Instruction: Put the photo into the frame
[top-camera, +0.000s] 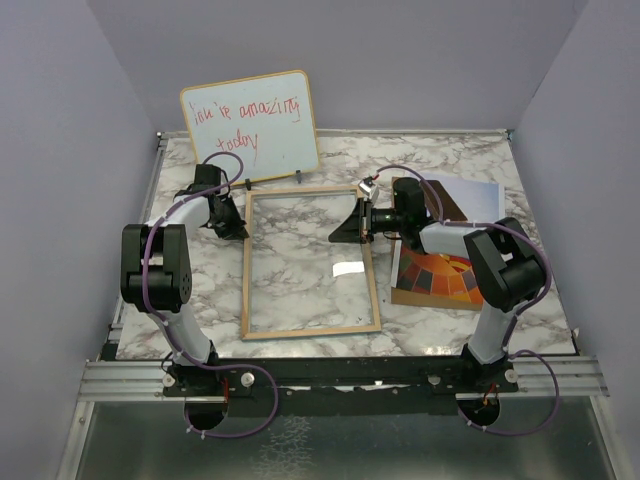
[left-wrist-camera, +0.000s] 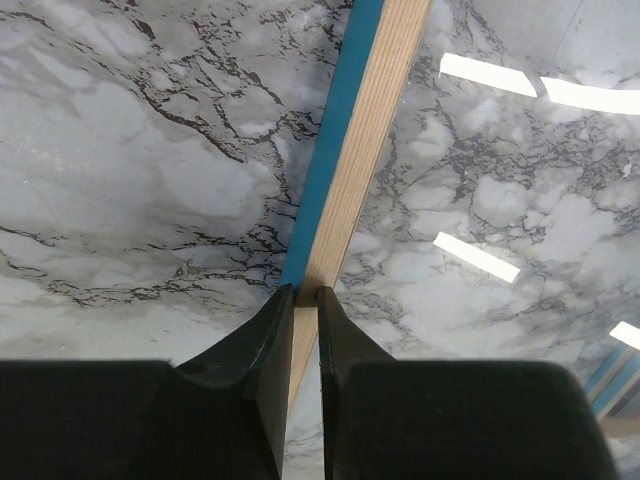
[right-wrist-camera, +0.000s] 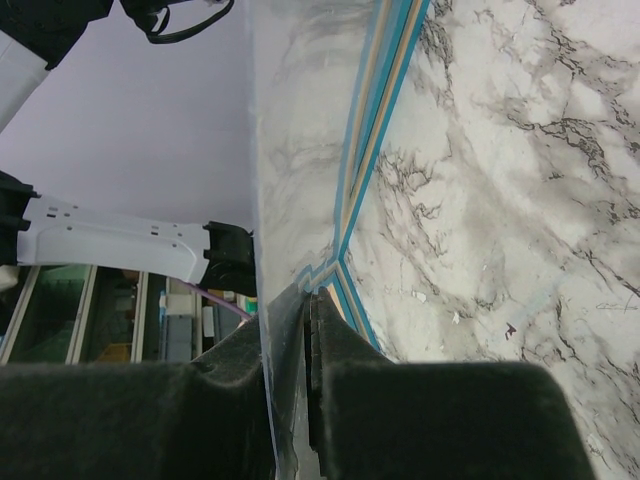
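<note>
Left fingers (left-wrist-camera: 250, 370): I pinch the frame (top-camera: 310, 331), left rail.
Right fingers (right-wrist-camera: 350, 350): I pinch the clear sheet's edge, raised above the frame.
Frame axis: long sides run straight away from me.

Top external camera: mounted high behind the arm bases (top-camera: 200, 380), facing down and forward at long range. The bases sit at 6 o'clock and the table (top-camera: 340, 160) fills the centre.

Left wrist camera: close range, looking along the left gripper (left-wrist-camera: 305, 292) onto a frame (left-wrist-camera: 345, 190) rail running toward 1 o'clock.

Right wrist camera: equally close, looking along the right gripper (right-wrist-camera: 307, 293) at the frame edge.

All three views share the frame.
</note>
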